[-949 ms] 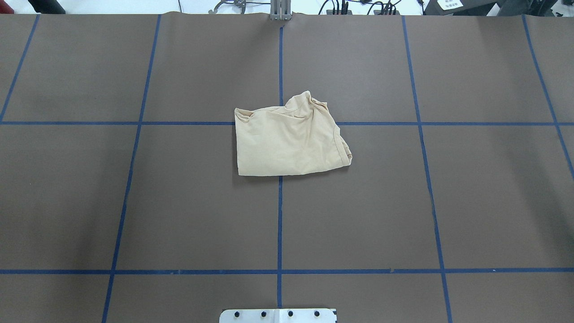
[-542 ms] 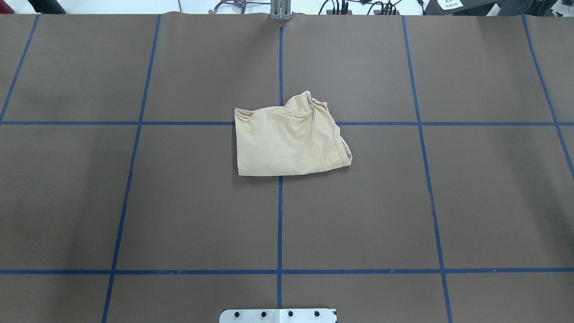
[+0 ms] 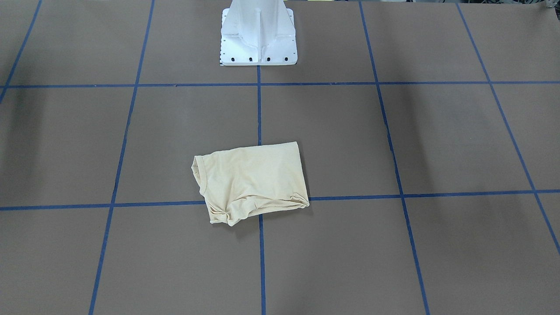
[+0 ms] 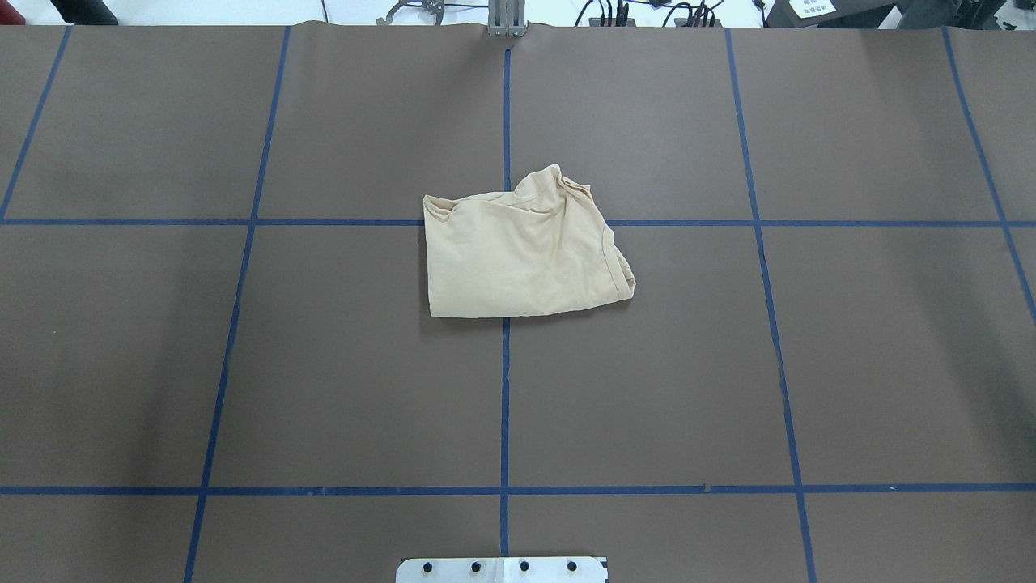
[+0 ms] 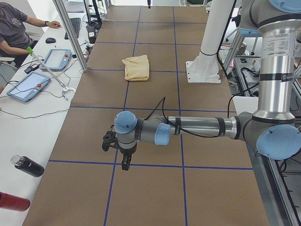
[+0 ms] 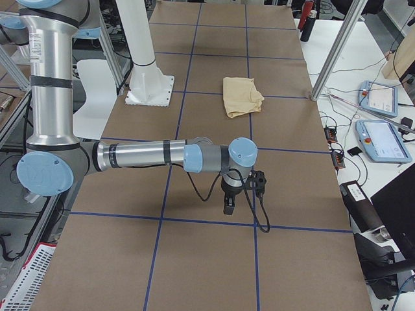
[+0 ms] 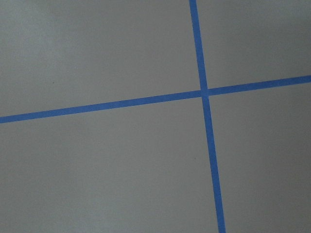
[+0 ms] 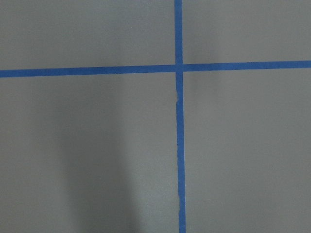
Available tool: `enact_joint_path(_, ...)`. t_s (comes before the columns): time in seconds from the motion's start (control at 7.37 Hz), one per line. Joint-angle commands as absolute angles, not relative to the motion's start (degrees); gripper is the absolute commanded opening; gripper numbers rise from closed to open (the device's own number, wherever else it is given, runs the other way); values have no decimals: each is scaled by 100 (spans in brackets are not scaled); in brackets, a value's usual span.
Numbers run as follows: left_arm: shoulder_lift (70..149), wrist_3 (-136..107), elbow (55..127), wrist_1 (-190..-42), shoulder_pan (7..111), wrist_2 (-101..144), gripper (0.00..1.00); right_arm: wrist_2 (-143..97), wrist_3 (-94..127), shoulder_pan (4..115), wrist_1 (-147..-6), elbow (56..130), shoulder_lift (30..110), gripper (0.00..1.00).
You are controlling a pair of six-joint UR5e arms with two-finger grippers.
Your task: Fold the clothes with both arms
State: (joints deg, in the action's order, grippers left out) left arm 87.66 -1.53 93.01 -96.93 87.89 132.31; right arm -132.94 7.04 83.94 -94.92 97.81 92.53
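Observation:
The pale cream-yellow shirt (image 4: 518,255) lies folded into a compact bundle at the table's middle, collar edge to the right; its print is hidden. It also shows in the front-facing view (image 3: 251,181), the left view (image 5: 136,67) and the right view (image 6: 241,96). Both arms are far from it, out at the table's ends. My left gripper (image 5: 123,162) hangs well above the table near a tape crossing. My right gripper (image 6: 228,206) does the same at the other end. I cannot tell whether either is open or shut. Both wrist views show only brown cover and blue tape.
The white pedestal base (image 3: 258,35) stands at the robot's edge of the table, behind the shirt. Blue tape lines (image 4: 505,389) grid the brown cover. A side desk holds tablets (image 5: 27,87) and bottles (image 5: 28,165); a seated person (image 5: 14,28) is at it.

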Motion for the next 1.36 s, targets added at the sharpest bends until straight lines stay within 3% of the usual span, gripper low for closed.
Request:
enact_joint_path(0.0, 8771, -185, 9396, -9563, 8789, 13271, 100, -13289, 633, 8428, -9492, 9739, 9264, 100)
enact_joint_path(1.22, 8780, -185, 9360, -9589, 8789, 13271, 100, -13307, 422, 8517, -9492, 9747, 9264, 100)
